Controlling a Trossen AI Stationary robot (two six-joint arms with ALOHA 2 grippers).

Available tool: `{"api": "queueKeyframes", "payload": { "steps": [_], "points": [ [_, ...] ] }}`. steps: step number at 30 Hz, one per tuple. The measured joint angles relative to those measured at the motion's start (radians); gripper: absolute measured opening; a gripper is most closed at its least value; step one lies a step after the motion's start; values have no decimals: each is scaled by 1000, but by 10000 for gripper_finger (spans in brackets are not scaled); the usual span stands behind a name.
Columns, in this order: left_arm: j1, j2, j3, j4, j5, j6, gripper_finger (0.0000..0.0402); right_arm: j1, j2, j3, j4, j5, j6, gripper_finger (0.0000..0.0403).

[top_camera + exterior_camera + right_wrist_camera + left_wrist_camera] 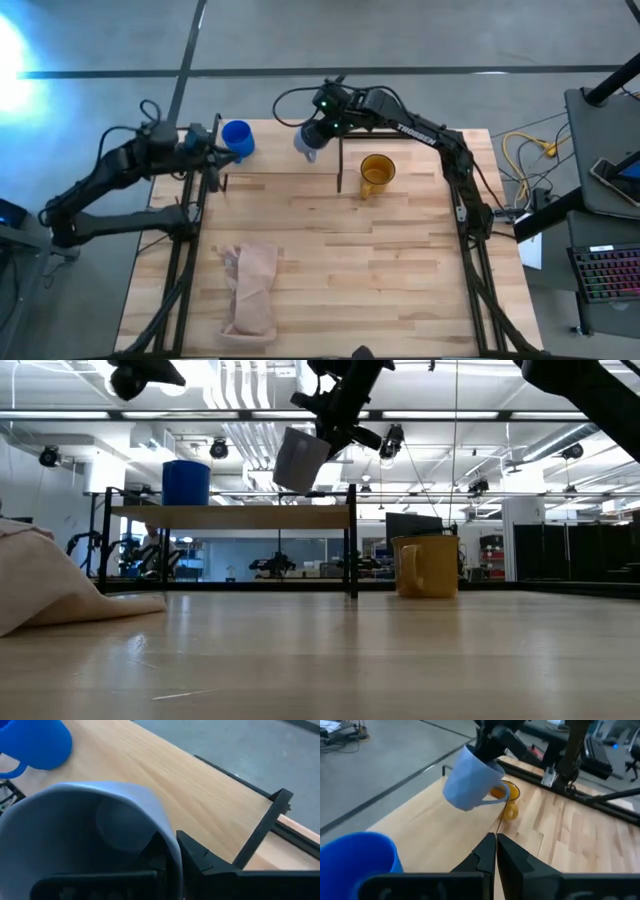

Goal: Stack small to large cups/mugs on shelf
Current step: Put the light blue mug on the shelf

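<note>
The small bright blue mug (237,138) stands upright on the pale shelf board (235,517) near its left end; it also shows in the low view (186,482). My right gripper (172,855) holds the grey-blue mug (307,143) in the air above the shelf's right part. The amber-yellow mug (376,175) stands on the tabletop just right of the shelf. My left gripper (496,851) is shut and empty, beside the blue mug (357,857) at the shelf's left end. My right gripper holds the grey-blue mug by its rim (169,837), one finger inside the mug and one outside, the wall between them. The fingers slant down from above and from the table's right. The mug (300,458) hangs tilted, lifted clear of the shelf, handle (499,796) to one side.
A crumpled beige cloth (252,285) lies on the tabletop near the front left. The shelf's black frame posts (340,165) stand at its corners; one shows in the right wrist view (260,832). Bare planks lie between the cloth and the yellow mug (428,565).
</note>
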Motion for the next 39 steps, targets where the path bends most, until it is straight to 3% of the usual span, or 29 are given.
{"api": "queueKeyframes", "payload": {
  "steps": [9,17,39],
  "points": [
    [0,176,126,-11,0,57,0,-19,2,-3,-75,-6,-6,14],
    [0,308,225,-177,-80,107,0,-20,7,-4,-114,-13,-15,22],
    [0,328,283,-146,-80,118,0,-20,34,-4,-107,-39,-35,26]
  ]
}}
